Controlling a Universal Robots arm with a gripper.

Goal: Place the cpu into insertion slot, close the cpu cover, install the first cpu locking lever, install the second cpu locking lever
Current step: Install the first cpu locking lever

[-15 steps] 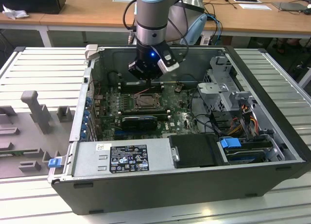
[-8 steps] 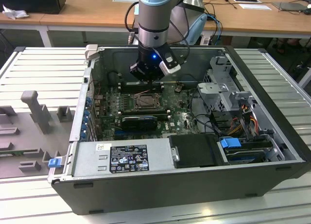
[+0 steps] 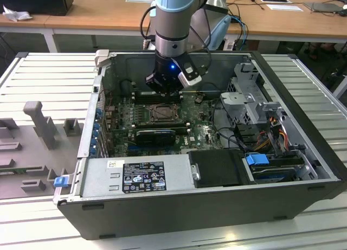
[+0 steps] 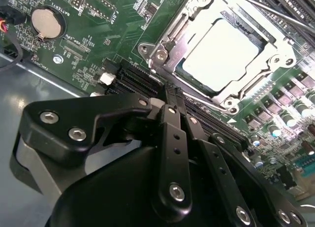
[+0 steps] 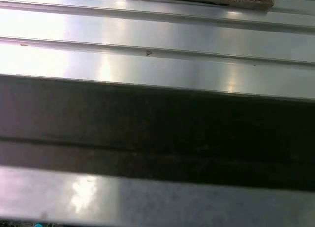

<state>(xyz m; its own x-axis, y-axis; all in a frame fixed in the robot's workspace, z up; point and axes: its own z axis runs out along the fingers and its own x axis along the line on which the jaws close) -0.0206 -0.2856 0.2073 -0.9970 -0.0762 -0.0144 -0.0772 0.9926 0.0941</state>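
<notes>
The cpu [image 4: 221,57] lies flat in the insertion slot [image 3: 162,114], its pale silver top showing through the window of the cpu cover [image 4: 170,40]. The cover's grey metal frame lies down around the chip. A thin lever rod [image 4: 275,10] runs along one side of the socket. My gripper [image 4: 169,91] hangs just above the board beside the socket, over the black memory slots [image 4: 138,79], its black fingers shut together with nothing between them. In the exterior view the gripper [image 3: 167,90] sits at the socket's far edge inside the open computer case [image 3: 303,125].
A coin battery [image 4: 47,21] sits on the green board. A black card in a slot [image 3: 156,135], the power supply [image 3: 135,177], a drive cage [image 3: 244,84] and cables [image 3: 271,136] crowd the case. Grey fixtures [image 3: 40,122] stand on the ribbed table at the exterior view's left.
</notes>
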